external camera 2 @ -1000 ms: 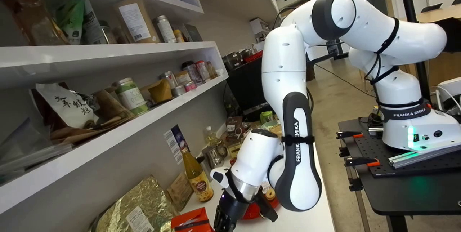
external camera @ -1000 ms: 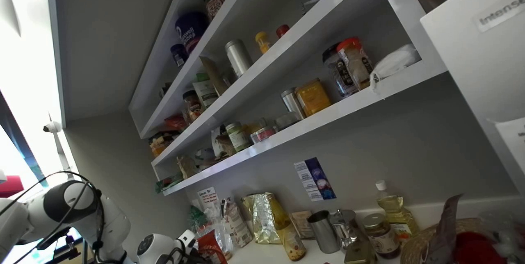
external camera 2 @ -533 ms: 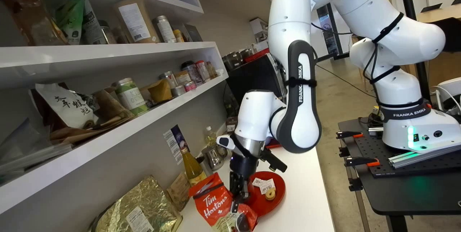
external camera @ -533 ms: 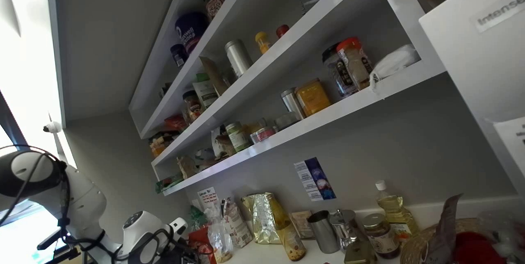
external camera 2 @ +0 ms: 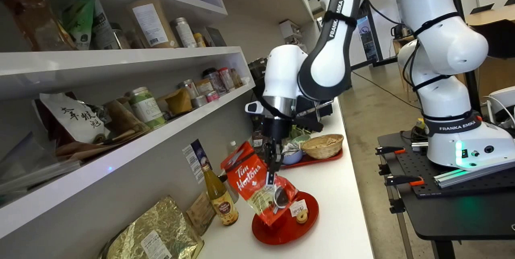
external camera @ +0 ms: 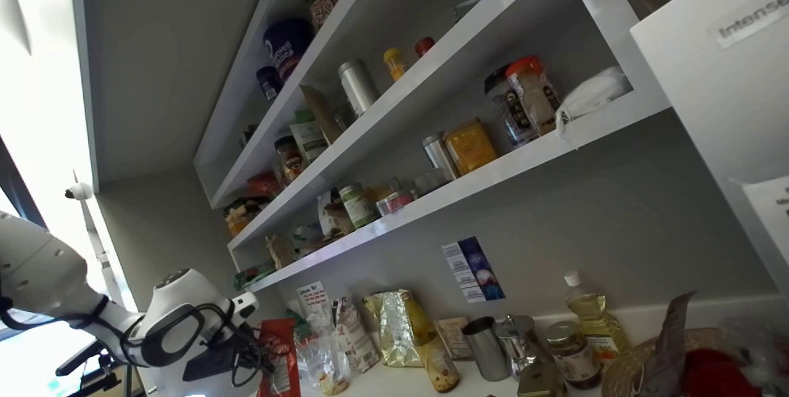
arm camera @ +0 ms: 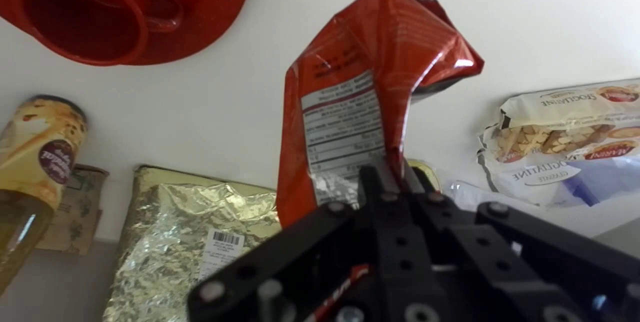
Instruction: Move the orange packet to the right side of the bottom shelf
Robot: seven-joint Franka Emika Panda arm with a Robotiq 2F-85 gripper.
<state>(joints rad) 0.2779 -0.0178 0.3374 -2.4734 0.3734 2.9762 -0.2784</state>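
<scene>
Jaws pinch orange packet (external camera 2: 254, 190); wrist view reveals mug (arm camera: 82, 17).

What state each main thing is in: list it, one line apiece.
Orange packet: held in the air
Gripper: shut on the packet
Bottom shelf: stocked, packet not yet on it
Red mug: uncovered, on the red plate
Amber bottle: standing
Steel pitcher: upright, open-topped
Glass jar: lid on
Bottle of yellow liquid: capped

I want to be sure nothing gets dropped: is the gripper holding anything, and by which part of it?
Yes: the fingers pinch the orange Tim Hortons packet by one side edge, between its top and bottom ends.
</scene>
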